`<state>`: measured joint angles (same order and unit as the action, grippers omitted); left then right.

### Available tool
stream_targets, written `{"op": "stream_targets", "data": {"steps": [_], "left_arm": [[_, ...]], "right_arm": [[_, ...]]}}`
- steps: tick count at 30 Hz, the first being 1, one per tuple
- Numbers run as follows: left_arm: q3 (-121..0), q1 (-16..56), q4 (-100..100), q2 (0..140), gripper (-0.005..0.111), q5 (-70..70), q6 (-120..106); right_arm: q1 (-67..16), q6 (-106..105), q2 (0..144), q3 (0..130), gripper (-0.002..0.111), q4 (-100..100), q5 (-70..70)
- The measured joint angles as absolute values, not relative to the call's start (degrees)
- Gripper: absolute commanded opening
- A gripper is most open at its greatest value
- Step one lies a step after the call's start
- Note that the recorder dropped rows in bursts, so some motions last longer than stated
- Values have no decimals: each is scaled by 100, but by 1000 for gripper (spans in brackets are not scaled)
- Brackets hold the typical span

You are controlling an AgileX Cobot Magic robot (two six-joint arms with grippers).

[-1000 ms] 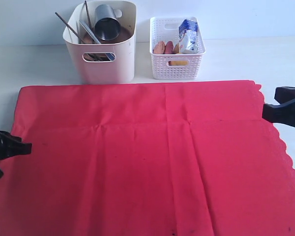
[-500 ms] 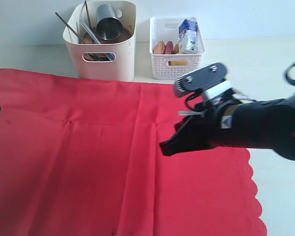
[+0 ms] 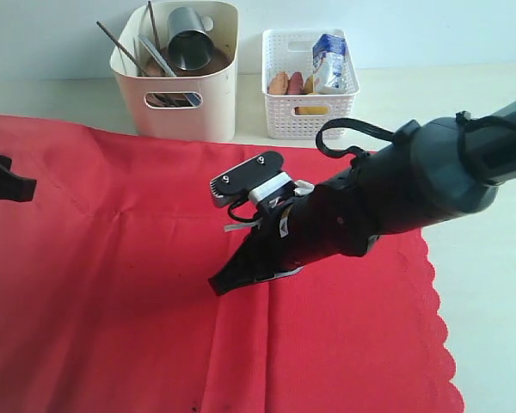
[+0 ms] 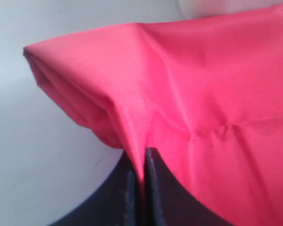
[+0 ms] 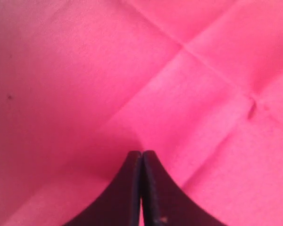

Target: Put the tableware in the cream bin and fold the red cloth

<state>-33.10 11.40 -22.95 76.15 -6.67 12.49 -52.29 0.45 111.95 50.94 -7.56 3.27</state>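
The red cloth (image 3: 112, 292) covers most of the table, its scalloped edge on the right. My left gripper (image 3: 17, 188) is at the cloth's left edge. In the left wrist view it (image 4: 142, 162) is shut on a pinched fold of the red cloth (image 4: 203, 94), lifted off the table. My right gripper (image 3: 219, 284) reaches across the cloth's middle, tip down on the fabric. In the right wrist view it (image 5: 142, 157) is shut, and no red cloth (image 5: 85, 70) shows between the jaws. The cream bin (image 3: 189, 112) at the back holds tableware: a steel cup (image 3: 187, 47), chopsticks (image 3: 120, 43) and a knife (image 3: 159, 56).
A white lattice basket (image 3: 310, 107) with a milk carton (image 3: 331, 64) and other food stands right of the bin. Bare pale table (image 3: 482, 301) lies to the right of the cloth. The right arm's bulk hangs over the cloth's right half.
The right arm has swept from the cloth's right edge in over its middle. The cloth has shifted left. The left gripper has risen, lifting the cloth's left edge.
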Motion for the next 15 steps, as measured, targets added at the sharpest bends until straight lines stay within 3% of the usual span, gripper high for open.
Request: {"op": "stream_targets", "data": {"steps": [10, 15], "left_arm": [[-3547, 2164, -2188, 7144, 1, -1097, 1249], [-4191, 3333, -2090, 7143, 1, -1522, 1249]], "right_arm": [[-5229, 0, 11195, 5314, 0, -668, 767], [-5229, -450, 10021, 5312, 0, -399, 1136]]}}
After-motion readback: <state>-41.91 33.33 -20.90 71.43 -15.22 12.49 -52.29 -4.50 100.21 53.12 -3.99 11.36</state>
